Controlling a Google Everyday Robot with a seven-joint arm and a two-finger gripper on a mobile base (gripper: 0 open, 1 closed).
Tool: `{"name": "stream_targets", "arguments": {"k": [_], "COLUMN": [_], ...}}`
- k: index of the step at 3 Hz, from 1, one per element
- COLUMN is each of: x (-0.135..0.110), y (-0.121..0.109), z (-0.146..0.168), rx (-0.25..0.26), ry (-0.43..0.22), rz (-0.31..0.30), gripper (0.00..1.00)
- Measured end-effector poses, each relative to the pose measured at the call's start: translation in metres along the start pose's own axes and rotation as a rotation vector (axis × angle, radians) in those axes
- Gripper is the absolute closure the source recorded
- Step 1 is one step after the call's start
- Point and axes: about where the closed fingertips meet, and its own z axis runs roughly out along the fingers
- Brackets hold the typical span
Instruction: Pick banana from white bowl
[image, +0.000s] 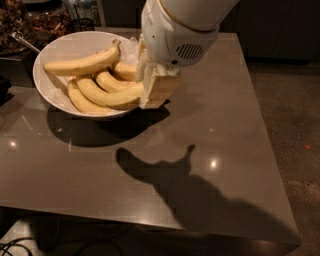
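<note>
The white bowl (54, 49) stands at the table's back left and holds several bananas. The banana (107, 96), long and gently curved, lies across the bowl's front with its right end at the right rim. My gripper (154, 91) hangs over that rim, and its pale fingers (162, 86) are shut on the banana's right end. The white wrist housing (175, 30) hides the bowl's far right edge. A second long banana (82, 64) with an upturned stem tip lies across the top of the pile.
Shorter bananas (114, 80) lie between the two long ones. The bowl sits on a dark glossy table (225, 130). Dark containers (35, 20) and a metal handle (22, 42) stand behind the bowl at the back left. The floor (290, 100) lies beyond the table's right edge.
</note>
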Motion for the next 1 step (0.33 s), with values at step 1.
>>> {"name": "stream_targets", "arguments": {"k": [1], "x": [0.0], "y": [0.0013], "z": [-0.0004], "rx": [-0.001], "ry": [-0.001], "rz": [0.002], "gripper": [1.0]}}
